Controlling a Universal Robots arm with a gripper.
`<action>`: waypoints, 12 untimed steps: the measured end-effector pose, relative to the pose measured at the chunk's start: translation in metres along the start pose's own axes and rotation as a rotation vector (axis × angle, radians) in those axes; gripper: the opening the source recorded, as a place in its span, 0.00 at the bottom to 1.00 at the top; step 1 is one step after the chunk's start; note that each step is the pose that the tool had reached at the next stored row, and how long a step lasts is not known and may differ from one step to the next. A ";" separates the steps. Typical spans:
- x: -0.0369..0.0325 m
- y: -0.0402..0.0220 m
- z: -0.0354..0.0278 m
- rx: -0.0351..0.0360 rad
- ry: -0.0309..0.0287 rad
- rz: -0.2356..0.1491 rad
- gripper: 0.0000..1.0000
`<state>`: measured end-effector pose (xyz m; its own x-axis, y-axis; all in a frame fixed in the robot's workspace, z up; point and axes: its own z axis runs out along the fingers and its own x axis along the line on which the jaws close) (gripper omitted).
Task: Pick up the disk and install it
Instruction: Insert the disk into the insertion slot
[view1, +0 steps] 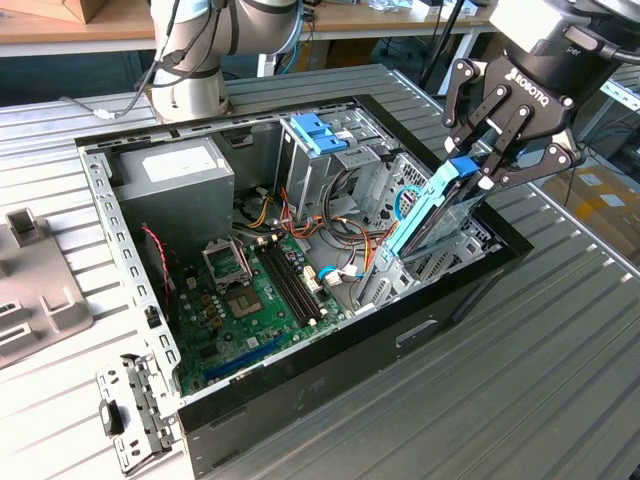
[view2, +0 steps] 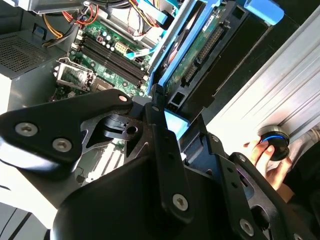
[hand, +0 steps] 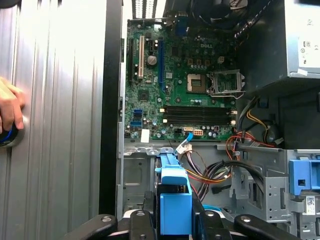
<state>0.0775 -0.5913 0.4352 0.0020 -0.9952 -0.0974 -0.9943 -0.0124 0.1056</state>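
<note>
The disk (view1: 432, 208), a flat drive with bright blue side rails, hangs tilted on edge. Its lower end is down in the metal drive cage (view1: 440, 262) at the exterior view's right end of the open computer case (view1: 330, 360). My gripper (view1: 474, 170) is part open around the disk's upper end, one black finger on each side. The second wrist view shows the disk (view2: 197, 47) with its connector side and blue rail running away from the fingers (view2: 157, 120). In the first wrist view its blue rail end (hand: 175, 202) sits between the finger links, above the cage.
Inside the case are a green motherboard (view1: 250, 300), a grey power supply box (view1: 172, 185), a blue bracket (view1: 318, 133) and loose cables (view1: 345, 235). A person's hand (view2: 267, 157) rests on a round knob beside the case. A grey plastic panel (view1: 30, 290) lies at the exterior view's left.
</note>
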 end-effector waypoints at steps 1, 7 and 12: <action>0.0002 -0.0001 0.0010 0.0000 -0.0001 0.000 0.36; 0.0010 -0.0008 0.0072 0.0000 -0.0001 0.000 0.36; 0.0015 -0.0013 0.0117 0.0000 -0.0001 0.000 0.36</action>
<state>0.0775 -0.5917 0.4233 0.0021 -0.9952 -0.0975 -0.9943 -0.0124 0.1056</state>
